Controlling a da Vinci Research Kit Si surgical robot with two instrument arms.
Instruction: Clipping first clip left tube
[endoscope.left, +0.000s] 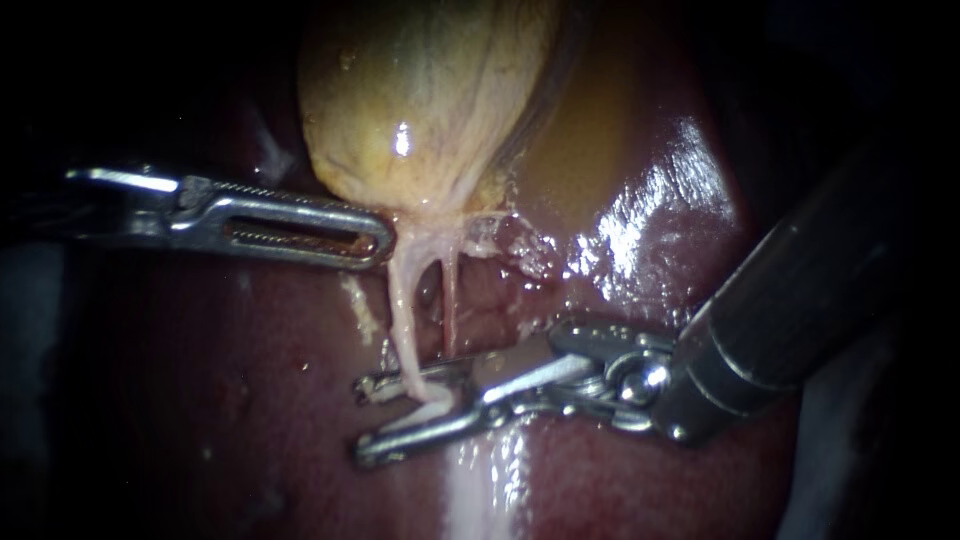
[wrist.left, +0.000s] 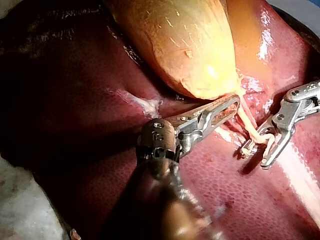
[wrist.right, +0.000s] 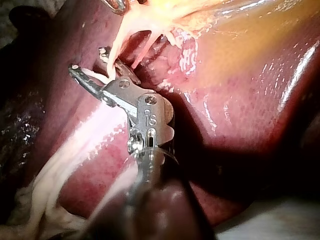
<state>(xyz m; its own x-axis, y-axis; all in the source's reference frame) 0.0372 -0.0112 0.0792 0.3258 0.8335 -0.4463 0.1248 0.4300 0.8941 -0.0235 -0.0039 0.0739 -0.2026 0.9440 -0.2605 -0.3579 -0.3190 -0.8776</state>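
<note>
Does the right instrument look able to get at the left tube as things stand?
Likely yes: the right instrument has open jaws astride the left tube, nothing between; the left instrument sits higher, by the gallbladder.

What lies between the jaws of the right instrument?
The left tube crosses the gap between the right instrument's open jaws; the endoscope view shows it best.
</note>
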